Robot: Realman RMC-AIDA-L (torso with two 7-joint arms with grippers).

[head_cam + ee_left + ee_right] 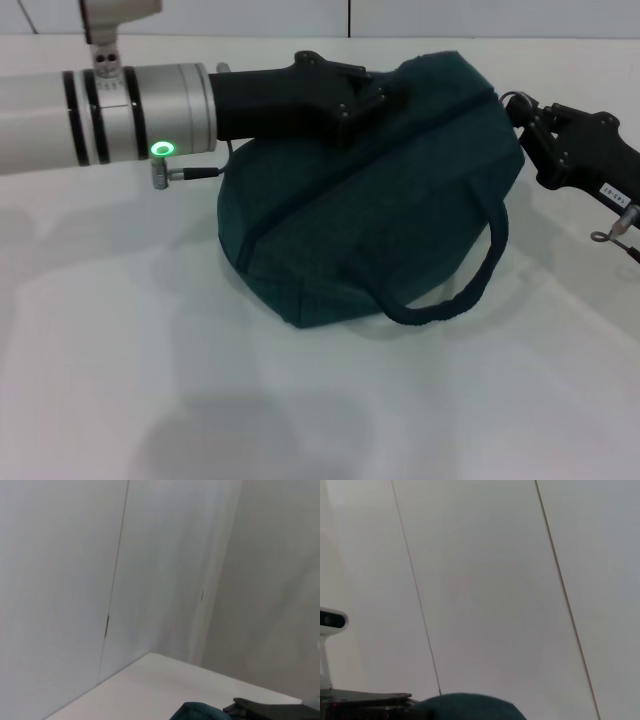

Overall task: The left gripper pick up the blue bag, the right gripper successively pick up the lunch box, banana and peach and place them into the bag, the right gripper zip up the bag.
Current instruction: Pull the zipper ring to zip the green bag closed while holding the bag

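The bag (370, 190) is seen on the white table (150, 380), zipped shut, with 1 handle (455, 290) looped at its near side. Its top left has the left gripper (375, 100) at it, jaws still closing. The right gripper (522, 118) is set against the bag's right end at the zipper; its jaws are closed.

You have one blue bag (380, 190) on one white table (150, 340), with one looped handle (460, 285) showing. Two grippers are in view: one left gripper (385, 95) and one right gripper (525, 115).
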